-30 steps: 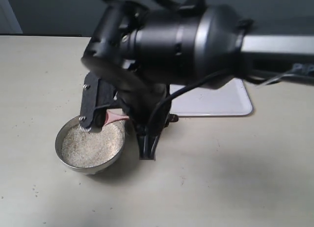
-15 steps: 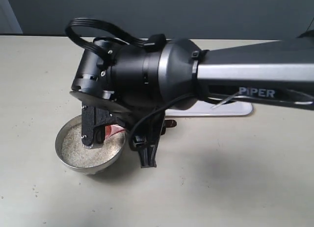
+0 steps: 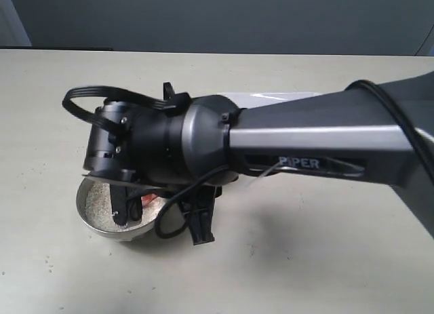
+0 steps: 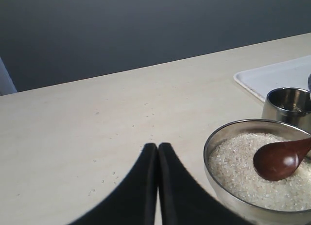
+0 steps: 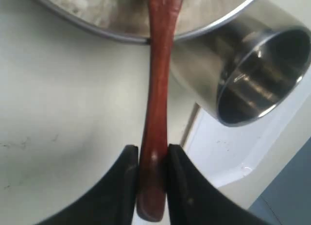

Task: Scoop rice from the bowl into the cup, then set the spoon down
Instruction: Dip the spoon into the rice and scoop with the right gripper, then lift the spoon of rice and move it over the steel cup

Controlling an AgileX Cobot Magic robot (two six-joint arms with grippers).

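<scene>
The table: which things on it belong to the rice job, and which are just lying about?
In the job: rice, bowl, spoon, cup, right gripper holding the spoon.
Lying about: white tray, left gripper, shut and empty.

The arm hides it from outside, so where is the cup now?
The left wrist view shows the cup standing right beside the bowl, between it and the white tray; the right arm hides it in the exterior view.

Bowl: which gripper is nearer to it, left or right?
Right. The right gripper holds the spoon by the rim of the bowl, its head on the rice; the left gripper, shut, sits apart beside the bowl.
</scene>
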